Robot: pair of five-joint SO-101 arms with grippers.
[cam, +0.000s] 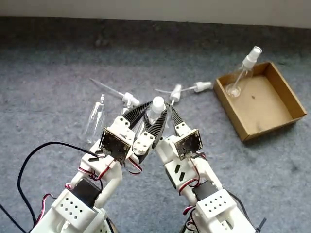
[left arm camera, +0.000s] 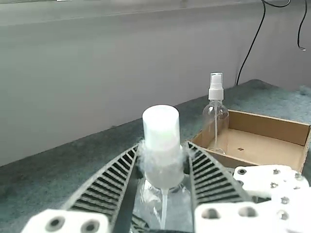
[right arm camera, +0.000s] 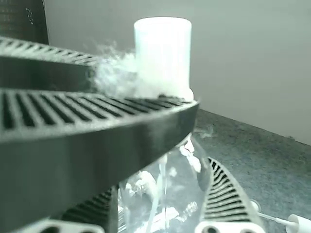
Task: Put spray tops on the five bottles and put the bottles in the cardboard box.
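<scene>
Counter (cam: 48, 63): grey, carpet-like cover, carries everything.

Cardboard box (cam: 265, 107): open, off to the right of both pincers and a little beyond them. One capped bottle (cam: 243, 73) is inside, at the box corner nearest the pincers. Count that one as done.

Left pincer (left arm camera: 163, 155): clamped on the held bottle (left arm camera: 163, 206), fingers either side of the lower part of the spray top (left arm camera: 161, 126).

Right pincer (right arm camera: 201, 141): closed on the same bottle from the other side, with the clear body between its fingers. The two pincers meet tip to tip around it.

Held bottle: upright between the pincers, above the counter, top seated on the neck and dip tube running down inside. Cannot tell whether the top is fully tightened. Judged in assembly, not yet boxed.

Bare bottle (cam: 94, 120): lying on its side on the counter, just left of the left pincer, with no top on it. Untouched.

Loose spray tops, all on the counter just beyond the pincers:
- first loose top (cam: 128, 98), beyond the left pincer, long tube trailing away to the left
- second loose top (cam: 175, 92), straight beyond the right pincer
- third loose top (cam: 202, 86), between the pincers and the box

Progress, judged: one of five finished, one in hand, and the bare bottle and three tops waiting. Most of the task remains.
</scene>
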